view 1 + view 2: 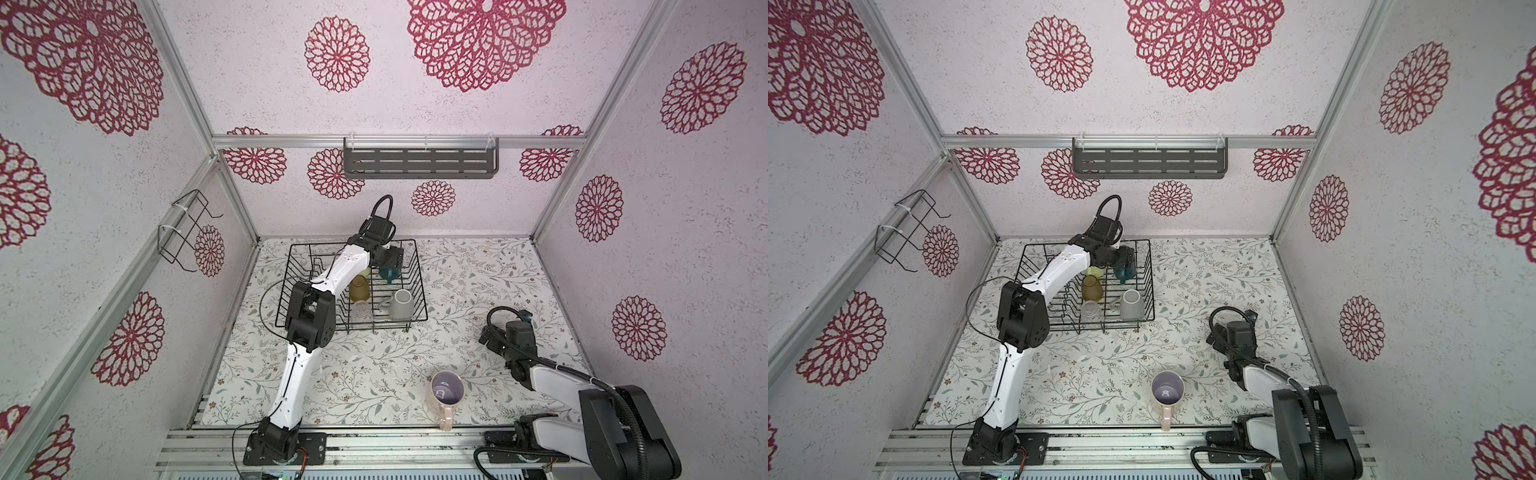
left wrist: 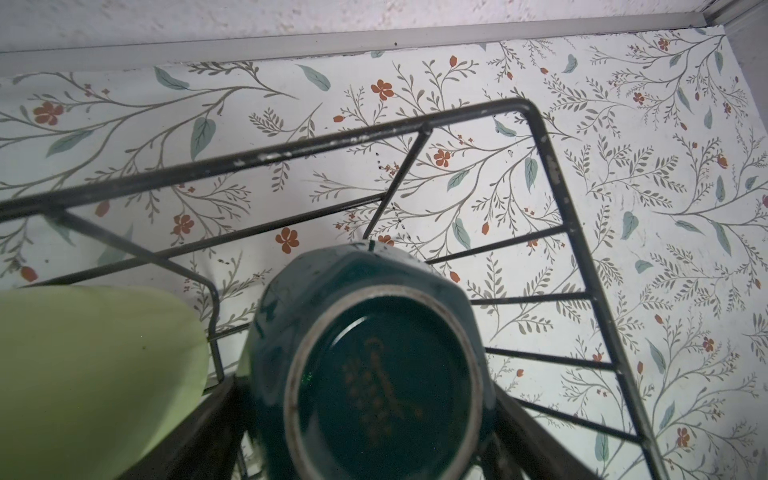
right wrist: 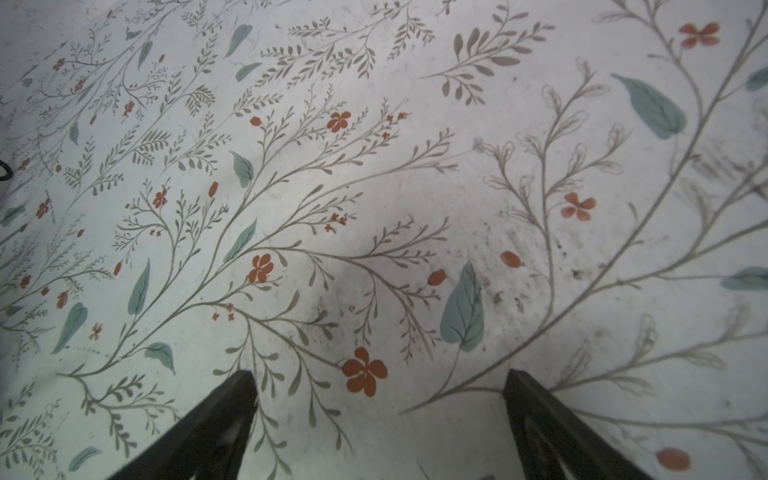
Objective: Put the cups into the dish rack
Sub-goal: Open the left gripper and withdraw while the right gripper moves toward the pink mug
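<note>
The dish rack (image 1: 420, 274) (image 1: 1149, 274) (image 2: 555, 174) stands at the back of the table. In it are an amber tumbler (image 1: 359, 289), a clear glass (image 1: 362, 312), a grey mug (image 1: 402, 304), a yellow-green mug (image 2: 95, 365) and a dark teal mug (image 1: 389, 273) (image 2: 382, 365), which is bottom up. My left gripper (image 1: 390, 259) (image 2: 374, 415) hangs over the teal mug with a finger close on each side. I can't see whether they press on it. A pink mug (image 1: 446, 390) (image 1: 1167, 392) stands upright near the front edge. My right gripper (image 1: 487, 336) (image 3: 380, 382) is open over bare table, right of the pink mug.
A dark grey slotted shelf (image 1: 419, 162) hangs on the back wall. A small bent wire holder (image 1: 183, 232) is fixed to the left wall. Aluminium rails (image 1: 415, 444) run along the front edge, carrying both arm bases.
</note>
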You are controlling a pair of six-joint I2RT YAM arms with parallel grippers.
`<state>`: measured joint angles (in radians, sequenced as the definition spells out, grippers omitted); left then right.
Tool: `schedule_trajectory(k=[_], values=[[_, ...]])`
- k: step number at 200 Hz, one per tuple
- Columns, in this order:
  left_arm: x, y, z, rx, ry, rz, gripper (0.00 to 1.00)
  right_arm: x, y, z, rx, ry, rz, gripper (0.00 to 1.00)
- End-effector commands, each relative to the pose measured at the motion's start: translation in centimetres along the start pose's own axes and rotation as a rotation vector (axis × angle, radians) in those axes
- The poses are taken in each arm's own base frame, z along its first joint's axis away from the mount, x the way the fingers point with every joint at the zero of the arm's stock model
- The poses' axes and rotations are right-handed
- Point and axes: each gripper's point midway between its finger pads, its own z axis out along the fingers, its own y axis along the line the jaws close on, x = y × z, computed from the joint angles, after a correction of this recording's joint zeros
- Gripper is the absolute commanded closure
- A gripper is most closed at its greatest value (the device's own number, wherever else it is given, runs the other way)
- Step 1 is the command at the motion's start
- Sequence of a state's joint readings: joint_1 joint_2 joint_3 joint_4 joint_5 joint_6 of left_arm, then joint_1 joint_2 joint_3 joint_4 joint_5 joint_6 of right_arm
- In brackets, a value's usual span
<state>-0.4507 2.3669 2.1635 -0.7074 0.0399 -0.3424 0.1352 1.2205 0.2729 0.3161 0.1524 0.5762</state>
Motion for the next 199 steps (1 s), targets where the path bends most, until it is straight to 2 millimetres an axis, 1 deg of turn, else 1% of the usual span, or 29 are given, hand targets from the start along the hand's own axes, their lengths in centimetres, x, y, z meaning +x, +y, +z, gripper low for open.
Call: schedule_trajectory(k=[1, 29, 64, 93, 99, 101, 109, 121, 127, 129, 155, 157, 158, 180, 199], values=[[-1.9, -0.5, -2.8, 0.022, -0.059, 0.0, 0.12, 0.3, 0.2, 0.2, 0.003, 0.033, -0.003, 0.04], [-2.4, -1.2, -5.3, 0.033, -0.091, 0.014, 0.12, 0.4, 0.3, 0.3, 0.002, 0.041, -0.008, 0.04], [-3.2, -1.5, -9.5, 0.011, -0.157, 0.044, 0.12, 0.4, 0.3, 0.3, 0.002, 0.046, -0.012, 0.05], [-3.1, -2.3, -13.1, 0.007, -0.192, 0.082, 0.12, 0.6, 0.5, 0.6, 0.004, 0.065, -0.024, 0.05], [-2.8, -2.4, -13.4, 0.008, -0.189, 0.085, 0.12, 0.6, 0.6, 0.7, 0.004, 0.072, -0.027, 0.05], [-3.2, -2.6, -14.8, 0.014, -0.213, 0.085, 0.12, 0.7, 0.7, 0.7, 0.002, 0.075, -0.028, 0.05], [-3.1, -2.8, -16.1, 0.019, -0.225, 0.087, 0.12, 0.9, 0.9, 0.8, -0.007, 0.092, -0.038, 0.05], [-2.4, -3.0, -17.7, 0.023, -0.234, 0.093, 0.12, 1.5, 1.6, 1.1, -0.041, 0.136, -0.044, 0.03], [-1.7, -2.9, -18.3, 0.019, -0.23, 0.095, 0.12, 2.1, 2.2, 1.3, -0.074, 0.173, -0.053, 0.03], [-1.5, -2.9, -18.5, 0.02, -0.23, 0.096, 0.12, 2.2, 2.2, 1.3, -0.067, 0.188, -0.06, 0.03], [2.2, -2.3, -21.2, 0.033, -0.219, 0.085, 0.11, 3.7, 3.8, 1.2, -0.106, 0.361, -0.093, 0.03], [2.5, -2.3, -21.3, 0.034, -0.217, 0.083, 0.11, 3.7, 4.0, 1.2, -0.11, 0.371, -0.09, 0.03], [2.8, -2.1, -21.1, 0.03, -0.21, 0.081, 0.11, 3.8, 4.0, 1.1, -0.112, 0.377, -0.09, 0.03], [6.3, -0.9, -22.7, 0.029, -0.21, 0.058, 0.1, 4.6, 5.7, 0.2, -0.177, 0.477, -0.089, 0.04], [9.0, 0.6, -24.0, -0.001, -0.204, 0.035, 0.1, 5.4, 7.2, -1.3, -0.191, 0.565, -0.167, 0.06]])
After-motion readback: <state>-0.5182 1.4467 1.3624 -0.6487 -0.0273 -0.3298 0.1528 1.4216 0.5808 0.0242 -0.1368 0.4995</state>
